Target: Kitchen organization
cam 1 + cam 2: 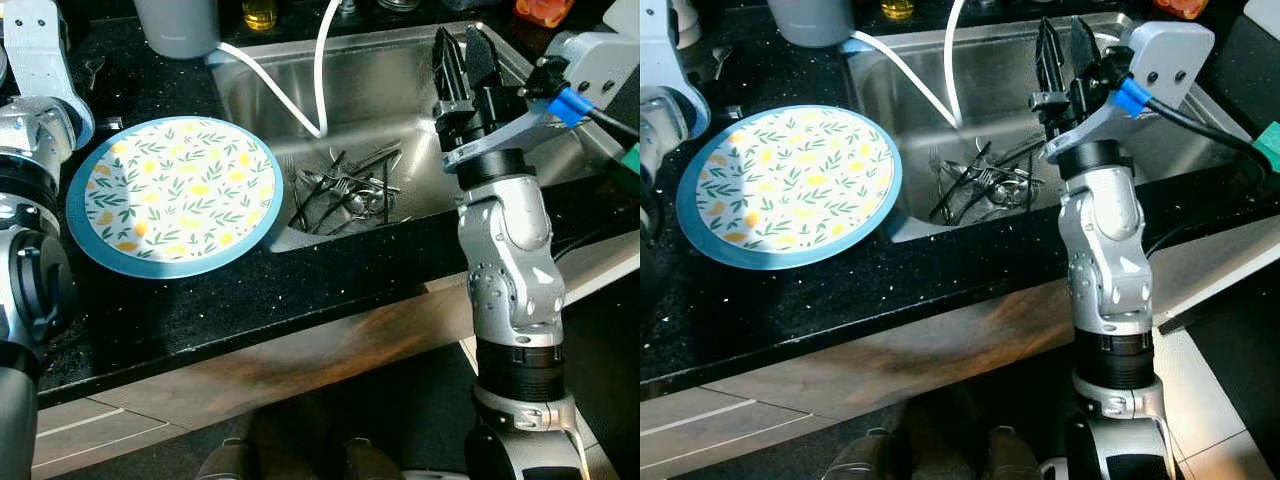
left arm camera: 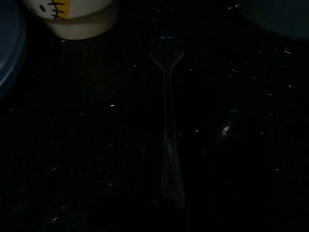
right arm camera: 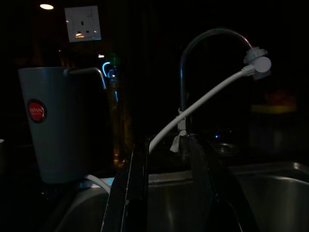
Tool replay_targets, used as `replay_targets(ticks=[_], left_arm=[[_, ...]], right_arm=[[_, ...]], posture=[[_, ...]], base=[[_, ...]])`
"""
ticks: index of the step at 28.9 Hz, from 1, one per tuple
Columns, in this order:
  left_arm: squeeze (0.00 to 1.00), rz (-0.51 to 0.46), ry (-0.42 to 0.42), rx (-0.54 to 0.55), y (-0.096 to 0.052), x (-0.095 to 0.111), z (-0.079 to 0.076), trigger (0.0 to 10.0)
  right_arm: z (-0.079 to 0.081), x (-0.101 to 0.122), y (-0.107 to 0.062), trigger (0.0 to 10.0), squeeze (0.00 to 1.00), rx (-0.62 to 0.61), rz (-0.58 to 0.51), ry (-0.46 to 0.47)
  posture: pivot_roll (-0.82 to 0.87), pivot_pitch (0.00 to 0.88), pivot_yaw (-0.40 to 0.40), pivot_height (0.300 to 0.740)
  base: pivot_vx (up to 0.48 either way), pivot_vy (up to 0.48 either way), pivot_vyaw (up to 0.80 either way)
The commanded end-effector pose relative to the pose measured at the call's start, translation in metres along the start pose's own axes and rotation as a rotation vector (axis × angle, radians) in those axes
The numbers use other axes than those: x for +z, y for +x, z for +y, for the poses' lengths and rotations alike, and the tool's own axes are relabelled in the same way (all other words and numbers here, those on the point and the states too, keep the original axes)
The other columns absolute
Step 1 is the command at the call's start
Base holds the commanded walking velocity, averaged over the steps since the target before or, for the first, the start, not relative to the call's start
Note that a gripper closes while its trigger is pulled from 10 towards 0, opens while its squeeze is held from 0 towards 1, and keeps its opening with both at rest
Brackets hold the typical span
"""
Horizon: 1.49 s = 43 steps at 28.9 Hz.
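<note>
The right gripper (image 1: pixel 458 62) hangs raised over the steel sink (image 1: pixel 255 85), its two black fingers pointing up and away with a clear gap between them and nothing held. Down in the basin lies a tangled heap of forks and other cutlery (image 1: pixel 345 190), with a white hose (image 1: pixel 320 60) dangling just behind it. A floral plate with a blue rim (image 1: pixel 175 195) sits on the black countertop (image 1: pixel 250 300), its edge reaching out over the sink's left lip. If the cutlery is what gets sorted next, I'd worry about the tangle: a pinch on one fork could drag its neighbours up and drop them clattering back. The gripper could also snag the hose on the way down. A careless sweep might nudge the overhanging plate into the basin. Seen from the left wrist, a metal fork lies on the dark counter near a pale cup (image 2: pixel 72 17); whether the left gripper's fingers are spread I cannot tell.
</note>
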<state>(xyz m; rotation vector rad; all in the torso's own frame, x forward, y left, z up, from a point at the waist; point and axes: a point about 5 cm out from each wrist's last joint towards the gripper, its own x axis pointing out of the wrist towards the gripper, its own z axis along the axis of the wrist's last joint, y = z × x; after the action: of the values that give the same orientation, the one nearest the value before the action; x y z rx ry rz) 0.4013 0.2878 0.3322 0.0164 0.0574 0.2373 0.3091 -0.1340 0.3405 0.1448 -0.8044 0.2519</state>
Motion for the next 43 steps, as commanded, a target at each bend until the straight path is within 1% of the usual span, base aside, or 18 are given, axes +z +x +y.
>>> replay_targets(ticks=[1,2,4,6,10,11,17,18,23,24,29,32,35,36,37,41,42,43], left_arm=[[0.0,-0.019,0.019,0.027,-0.001,0.0,0.008,0.0],[0.0,-0.116,0.032,0.01,-0.003,0.019,0.004,10.0],[0.0,-0.18,0.043,0.0,-0.005,0.032,0.001,10.0],[0.0,-0.317,-0.011,-0.185,-0.012,0.062,-0.018,10.0],[0.0,-0.367,-0.02,-0.29,-0.016,0.072,-0.029,10.0],[0.0,-0.406,-0.036,-0.406,-0.021,0.076,-0.042,10.0],[0.0,-0.437,-0.023,-0.591,-0.032,0.058,-0.069,10.0],[0.0,-0.463,0.028,-0.775,-0.053,0.034,-0.092,10.0],[0.0,-0.434,0.119,-1.006,-0.084,-0.002,-0.123,10.0],[0.0,-0.421,0.149,-1.092,-0.094,-0.012,-0.14,10.0],[0.0,-0.411,0.128,-1.147,-0.095,-0.016,-0.163,10.0],[0.0,-0.411,0.128,-1.147,-0.095,-0.016,-0.163,10.0],[0.0,-0.356,0.078,-1.044,-0.075,-0.016,-0.197,10.0],[0.0,-0.316,0.068,-0.985,-0.067,-0.015,-0.219,10.0],[1.0,-0.292,0.058,-0.948,-0.063,-0.013,-0.236,10.0],[1.0,-0.32,-0.008,-0.937,-0.067,-0.001,-0.247,10.0],[0.0,-0.405,-0.133,-0.969,-0.071,0.018,-0.24,10.0],[0.0,-0.448,-0.196,-0.982,-0.073,0.027,-0.233,10.0]], right_arm=[[-0.001,0.002,0.001,10.0,0.0,-0.001,-0.016,0.001],[-0.001,0.002,0.001,10.0,0.0,-0.001,-0.018,0.002],[-0.002,0.002,0.002,10.0,0.0,-0.002,-0.019,0.003],[-0.002,0.002,0.003,10.0,0.0,-0.003,-0.026,0.004],[-0.003,0.002,0.005,10.0,0.0,-0.005,-0.03,0.005],[-0.004,0.003,0.006,10.0,0.0,-0.006,-0.039,0.003],[-0.007,0.003,0.007,10.0,0.0,-0.014,-0.047,-0.008],[-0.012,0.004,0.006,10.0,0.0,-0.027,-0.052,-0.023],[-0.017,0.006,0.003,10.0,0.0,-0.044,-0.053,-0.043],[-0.019,0.006,0.003,10.0,0.0,-0.05,-0.053,-0.05],[-0.019,0.005,0.004,10.0,0.0,-0.053,-0.057,-0.054],[-0.019,0.005,0.004,10.0,0.0,-0.053,-0.057,-0.054],[-0.018,0.006,0.005,10.0,0.0,-0.054,-0.072,-0.053],[-0.017,0.007,0.005,10.0,0.0,-0.055,-0.08,-0.053],[-0.017,0.008,0.004,10.0,0.0,-0.058,-0.085,-0.055],[-0.018,0.008,0.003,10.0,0.0,-0.068,-0.088,-0.059],[-0.018,0.009,0.002,10.0,0.0,-0.074,-0.089,-0.061],[-0.018,0.008,0.001,10.0,0.0,-0.077,-0.088,-0.061]], posture=[[0.2,0.257,-0.05,0.74],[0.2,0.244,-0.057,0.74],[0.2,0.241,-0.058,0.74],[0.2,0.214,-0.066,0.74],[0.2,0.193,-0.074,0.74],[0.2,0.179,-0.073,0.74],[0.17,0.132,-0.072,0.74],[0.16,0.103,-0.075,0.74],[0.15,0.079,-0.075,0.74],[0.15,0.062,-0.076,0.74],[0.14,0.044,-0.073,0.74],[0.14,0.044,-0.073,0.74],[0.13,0.021,-0.059,0.74],[0.13,0.015,-0.055,0.74],[0.12,0.012,-0.049,0.74],[0.12,0.008,-0.04,0.74],[0.11,0.009,-0.038,0.74],[0.11,0.009,-0.038,0.74]], base=[[0.0,0.0,0.0],[0.0,0.0,0.0],[0.0,0.0,0.0],[0.0,0.0,0.0],[0.0,0.0,0.0],[0.0,0.0,0.0],[0.0,0.0,0.0],[0.0,0.0,0.0],[0.0,0.0,0.0],[0.0,0.0,0.0],[0.0,0.0,0.0],[0.0,0.0,0.0],[0.0,0.0,0.0],[0.0,0.0,0.0],[0.0,0.0,0.0],[0.0,0.0,0.0],[0.0,0.0,0.0],[0.0,0.0,0.0]])
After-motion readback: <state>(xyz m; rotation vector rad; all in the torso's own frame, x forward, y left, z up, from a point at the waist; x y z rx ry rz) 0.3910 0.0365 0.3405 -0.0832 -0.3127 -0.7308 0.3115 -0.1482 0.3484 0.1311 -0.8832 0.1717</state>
